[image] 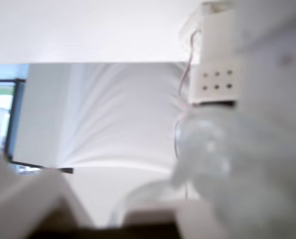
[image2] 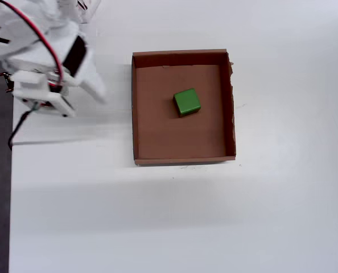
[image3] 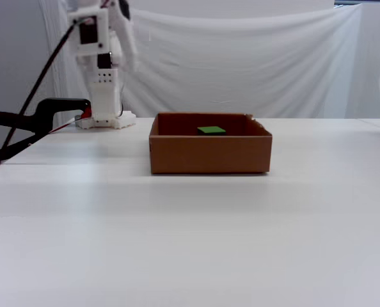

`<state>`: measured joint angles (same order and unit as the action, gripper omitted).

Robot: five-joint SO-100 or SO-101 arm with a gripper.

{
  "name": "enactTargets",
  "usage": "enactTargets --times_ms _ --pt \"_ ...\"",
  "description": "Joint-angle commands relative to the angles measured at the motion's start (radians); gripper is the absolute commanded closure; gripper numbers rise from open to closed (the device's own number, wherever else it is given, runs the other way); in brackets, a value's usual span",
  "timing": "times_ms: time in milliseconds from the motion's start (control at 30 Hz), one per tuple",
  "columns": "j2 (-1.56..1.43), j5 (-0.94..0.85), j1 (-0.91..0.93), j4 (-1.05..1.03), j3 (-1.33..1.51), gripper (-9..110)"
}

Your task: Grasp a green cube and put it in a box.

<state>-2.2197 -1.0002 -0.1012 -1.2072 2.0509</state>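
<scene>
Nearest the fixed cam is the bare white table [image3: 190, 243], then the shallow brown cardboard box [image3: 209, 153]. In the overhead view the small bright-green cube [image2: 187, 102] lies flat inside the box [image2: 136, 108], approx. in the middle, a bit toward the far wall, touching no wall. The white arm w/ two-finger gripper [image2: 95, 85] is folded up left of the box, apart from it. Gripper holds nothing; if its fingers are apart or together I cannot tell, wrist view is too blurred.
</scene>
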Motion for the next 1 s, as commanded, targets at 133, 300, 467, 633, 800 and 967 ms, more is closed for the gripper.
enactTargets --times_ms 133,300,467,633,800,967 --pt "-0.512 0.011 0.265 -0.020 0.506 74" --pt "-0.857 0.041 0.310 -0.020 0.787 74" --pt "-0.965 0.043 0.348 -0.008 0.920 74" --pt "-0.965 0.043 0.374 -0.023 0.920 74" --pt "-0.965 0.043 0.374 -0.025 0.920 74" --pt "-0.965 0.044 0.374 -0.025 0.920 74"
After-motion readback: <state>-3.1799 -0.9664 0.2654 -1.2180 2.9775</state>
